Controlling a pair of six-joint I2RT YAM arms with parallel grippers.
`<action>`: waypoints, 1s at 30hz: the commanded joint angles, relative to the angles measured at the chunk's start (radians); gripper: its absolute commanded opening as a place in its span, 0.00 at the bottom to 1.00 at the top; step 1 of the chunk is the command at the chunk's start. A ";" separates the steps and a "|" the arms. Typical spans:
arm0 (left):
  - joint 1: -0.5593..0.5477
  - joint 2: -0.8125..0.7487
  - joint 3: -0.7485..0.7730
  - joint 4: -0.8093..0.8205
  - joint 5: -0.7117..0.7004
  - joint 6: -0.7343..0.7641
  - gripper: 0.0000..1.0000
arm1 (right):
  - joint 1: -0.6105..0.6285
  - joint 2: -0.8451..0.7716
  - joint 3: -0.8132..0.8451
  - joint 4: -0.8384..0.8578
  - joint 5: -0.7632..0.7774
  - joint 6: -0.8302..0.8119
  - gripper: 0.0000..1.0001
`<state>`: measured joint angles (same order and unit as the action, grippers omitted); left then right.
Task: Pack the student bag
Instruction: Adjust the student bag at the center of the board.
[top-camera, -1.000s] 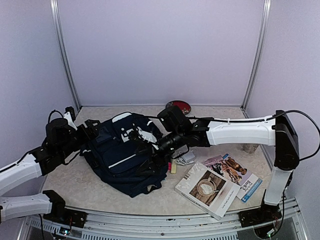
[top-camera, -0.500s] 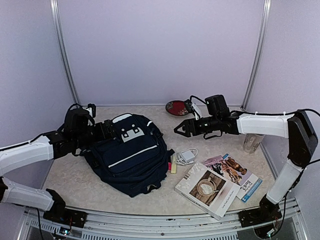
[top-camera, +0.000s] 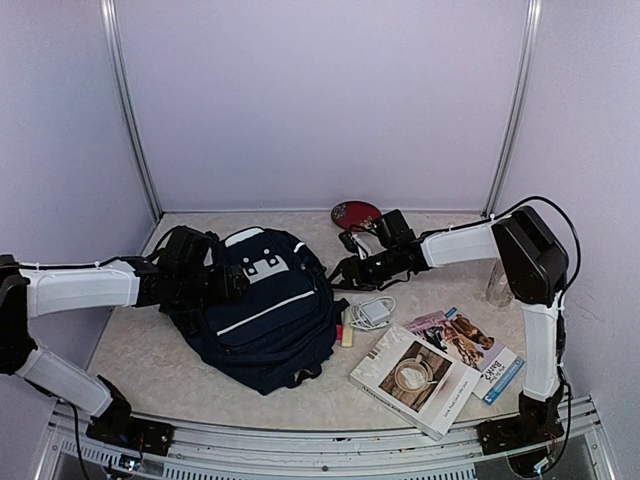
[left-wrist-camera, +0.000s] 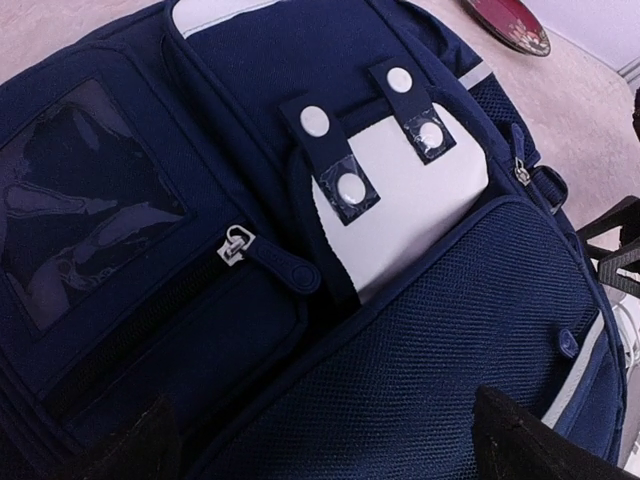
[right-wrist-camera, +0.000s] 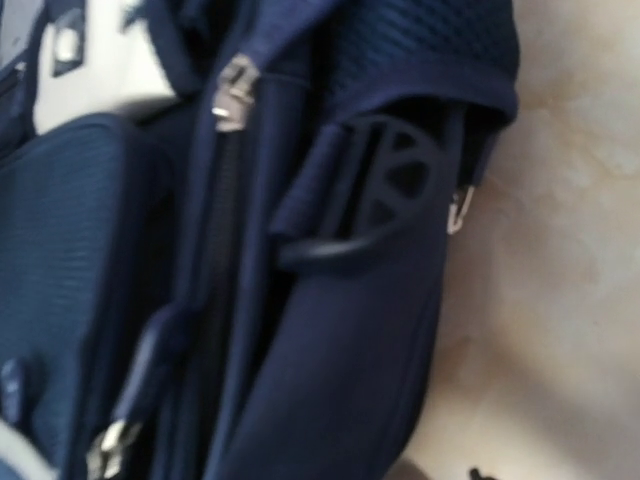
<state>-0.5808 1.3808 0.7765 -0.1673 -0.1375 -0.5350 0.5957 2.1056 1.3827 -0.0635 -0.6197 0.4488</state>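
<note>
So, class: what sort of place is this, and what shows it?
Probably a robot test booth, not a classroom: plain walls with metal posts, two robot arms fixed at the table edge, and a backpack and books laid out.

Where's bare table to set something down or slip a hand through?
Free: the front-left corner of the table, between the backpack and the edge; also the back strip right of the red plate. Crowded: front right, where charger, highlighters, book and magazine lie close together.
</note>
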 joint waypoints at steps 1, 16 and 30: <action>-0.005 0.040 0.013 0.009 0.010 0.053 0.99 | 0.014 0.069 0.049 0.022 -0.081 0.073 0.61; 0.002 0.109 0.024 0.070 0.042 0.100 0.99 | 0.030 0.125 0.168 -0.011 -0.241 0.090 0.36; -0.107 -0.053 0.051 0.073 -0.032 0.239 0.99 | 0.040 -0.043 0.035 0.074 -0.253 0.134 0.00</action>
<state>-0.6506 1.3712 0.7788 -0.1123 -0.1543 -0.3813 0.6147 2.1860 1.4647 -0.0296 -0.8455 0.5835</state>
